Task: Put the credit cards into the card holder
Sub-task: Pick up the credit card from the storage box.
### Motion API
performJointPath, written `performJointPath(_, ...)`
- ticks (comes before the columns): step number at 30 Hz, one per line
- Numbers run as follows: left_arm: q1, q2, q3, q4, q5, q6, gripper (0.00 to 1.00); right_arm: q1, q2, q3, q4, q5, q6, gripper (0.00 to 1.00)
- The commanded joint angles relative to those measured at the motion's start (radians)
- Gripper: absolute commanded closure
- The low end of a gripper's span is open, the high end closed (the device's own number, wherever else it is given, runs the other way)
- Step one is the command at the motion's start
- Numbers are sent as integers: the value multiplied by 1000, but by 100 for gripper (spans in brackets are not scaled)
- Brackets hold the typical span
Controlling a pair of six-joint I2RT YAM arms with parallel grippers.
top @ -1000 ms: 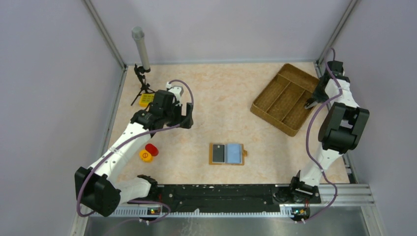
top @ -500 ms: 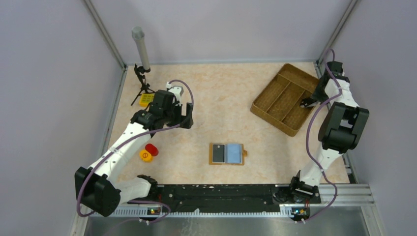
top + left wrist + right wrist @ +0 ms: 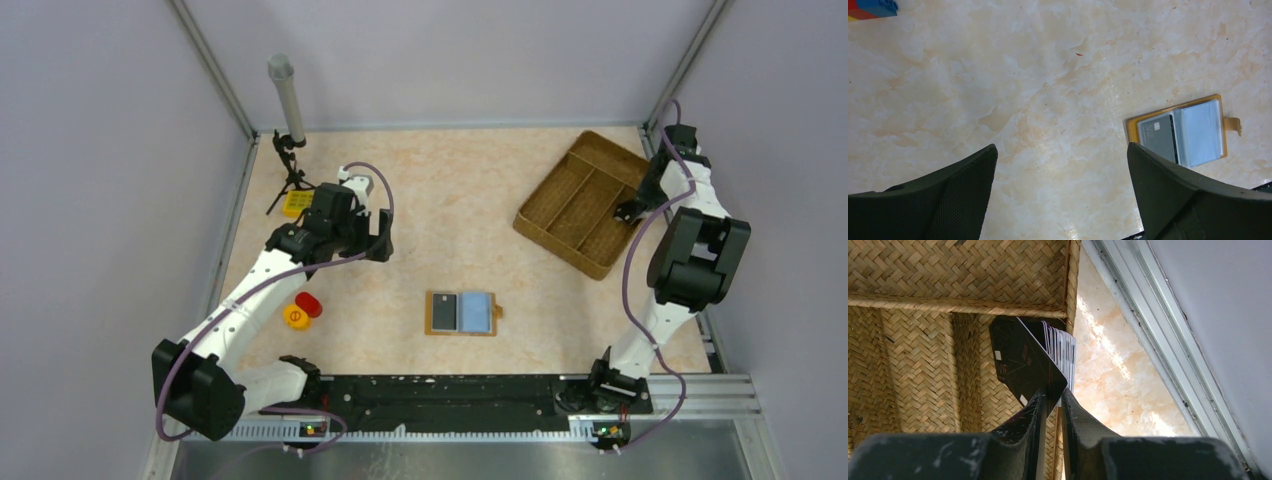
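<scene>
Wicker tray, thin black card

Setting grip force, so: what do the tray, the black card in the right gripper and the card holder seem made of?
Tray: probably woven plant fibre, matte; herringbone weave shows. Black card: likely plastic, smooth, faint sheen, printed marks. Card holder: tan leather or imitation, matte; its sleeves look like clear plastic.

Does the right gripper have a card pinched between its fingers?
Yes, in the right wrist view the right gripper is closed on the lower corner of a black card, tilted up over the woven tray.
</scene>
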Motion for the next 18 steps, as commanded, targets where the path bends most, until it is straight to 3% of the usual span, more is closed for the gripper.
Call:
performJointPath(1, 3, 5, -4, 22, 9, 10, 1, -7, -21, 38, 16, 13, -19, 87)
performJointPath(13, 3, 0, -4, 22, 6, 10, 1, -6, -104, 4, 91, -51, -16, 100)
performJointPath(18, 3, -1, -3, 22, 9, 13, 1, -7, -123, -3, 103, -93, -14, 100)
